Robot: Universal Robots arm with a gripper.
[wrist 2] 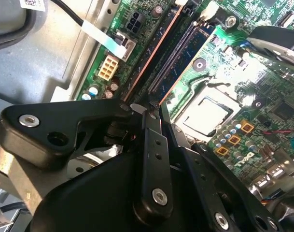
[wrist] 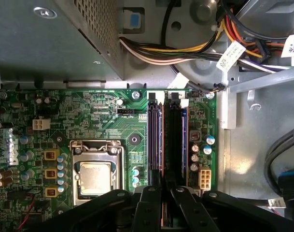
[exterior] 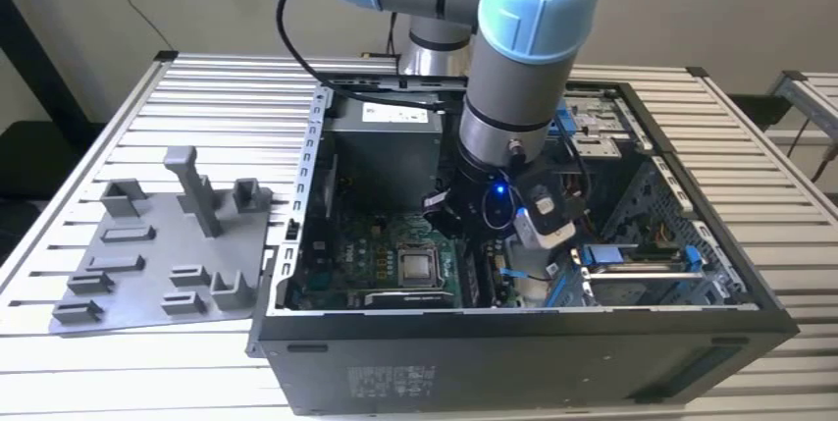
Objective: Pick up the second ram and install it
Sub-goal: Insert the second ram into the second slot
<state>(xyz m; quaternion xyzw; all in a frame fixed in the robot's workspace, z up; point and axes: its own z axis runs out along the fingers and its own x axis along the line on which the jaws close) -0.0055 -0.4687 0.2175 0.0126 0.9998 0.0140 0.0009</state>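
Observation:
The second ram [wrist: 162, 145] stands on edge in line with the long slots of the green motherboard [wrist: 113, 116]; its thin coppery top edge [wrist 2: 151, 55] runs away from the fingers. My gripper [wrist: 163, 193] is down inside the open computer case [exterior: 524, 342], and its black fingers [wrist 2: 154, 145] are closed on the middle of the stick. In the exterior view the gripper [exterior: 478, 235] hangs low over the board, beside the processor socket [exterior: 416, 266]. How deep the stick sits in its slot is hidden.
A purple slot [wrist: 153, 145] and a black and blue slot [wrist: 178, 145] flank the stick. The processor socket [wrist: 96, 176] lies beside them. The grey power supply [wrist: 40, 38] and a cable bundle [wrist: 185, 48] crowd one end. A grey holder tray [exterior: 157, 264] lies at the exterior view's left.

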